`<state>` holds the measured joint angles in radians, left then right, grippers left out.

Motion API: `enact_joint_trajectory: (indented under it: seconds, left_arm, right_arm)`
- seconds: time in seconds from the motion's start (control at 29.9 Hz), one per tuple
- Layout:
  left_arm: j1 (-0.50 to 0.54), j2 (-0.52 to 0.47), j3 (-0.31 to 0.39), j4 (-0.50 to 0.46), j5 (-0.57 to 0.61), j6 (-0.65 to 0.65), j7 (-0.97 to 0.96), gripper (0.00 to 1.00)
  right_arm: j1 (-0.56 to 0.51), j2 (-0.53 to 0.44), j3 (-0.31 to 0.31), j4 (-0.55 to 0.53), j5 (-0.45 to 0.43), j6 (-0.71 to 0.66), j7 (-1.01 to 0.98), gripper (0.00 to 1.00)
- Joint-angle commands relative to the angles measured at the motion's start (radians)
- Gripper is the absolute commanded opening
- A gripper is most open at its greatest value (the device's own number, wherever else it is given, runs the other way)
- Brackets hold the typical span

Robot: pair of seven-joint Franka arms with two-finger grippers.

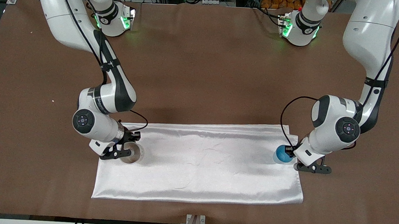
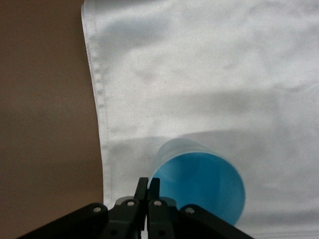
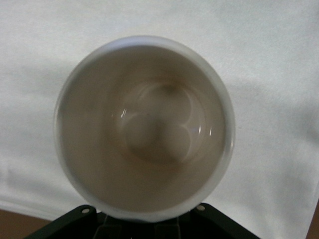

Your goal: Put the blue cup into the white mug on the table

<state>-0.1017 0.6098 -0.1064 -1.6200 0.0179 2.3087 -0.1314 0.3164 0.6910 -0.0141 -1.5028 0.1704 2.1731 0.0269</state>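
The blue cup point(image 1: 282, 154) is held up over a white cloth on the brown table point(image 1: 201, 74), toward the left arm's end. My left gripper point(image 1: 289, 153) is shut on its rim: in the left wrist view point(image 2: 148, 183), one finger is inside the cup point(image 2: 199, 184) and one outside. The white mug point(image 1: 133, 153) is held up over the cloth toward the right arm's end. My right gripper point(image 1: 127, 148) is holding it. In the right wrist view the mug's open mouth point(image 3: 144, 129) fills the frame, and its handle is hidden.
The shiny white cloth point(image 1: 200, 160) lies across the half of the table nearer the camera, between the two arms. Bare brown table surrounds it. The cloth's hem point(image 2: 99, 99) runs close beside the blue cup.
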Motion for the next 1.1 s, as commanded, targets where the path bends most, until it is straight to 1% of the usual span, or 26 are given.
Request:
enact_joint_trajectory:
  seconds: [0.0,0.27,0.47,0.57,0.73,0.87,1.07]
  left_arm:
    - [-0.004,-0.030,0.004,-0.008,0.020,-0.012,0.006,0.00]
    - [-0.010,-0.071,0.002,-0.009,0.036,-0.052,0.006,0.00]
    - [-0.010,-0.116,-0.002,-0.009,0.079,-0.107,0.006,0.00]
    - [-0.010,-0.134,-0.003,-0.009,0.105,-0.135,0.006,0.00]
    - [-0.004,-0.162,-0.003,-0.009,0.112,-0.163,0.010,0.00]
    - [-0.009,-0.182,-0.009,-0.009,0.112,-0.189,0.006,0.00]
    - [-0.013,-0.203,-0.059,-0.008,0.109,-0.222,-0.004,0.00]
  right_arm:
    - [0.059,-0.154,-0.006,-0.184,-0.012,0.027,0.073,0.00]
    - [0.105,-0.312,-0.006,-0.405,-0.015,0.100,0.100,0.00]
    - [0.130,-0.424,-0.006,-0.608,-0.017,0.224,0.100,0.00]
    - [0.145,-0.464,-0.006,-0.686,-0.017,0.283,0.100,0.00]
    - [0.177,-0.501,-0.004,-0.737,-0.015,0.307,0.128,0.00]
    - [0.256,-0.499,-0.004,-0.737,-0.017,0.324,0.270,0.00]
    - [0.335,-0.501,-0.003,-0.728,-0.017,0.341,0.418,0.00]
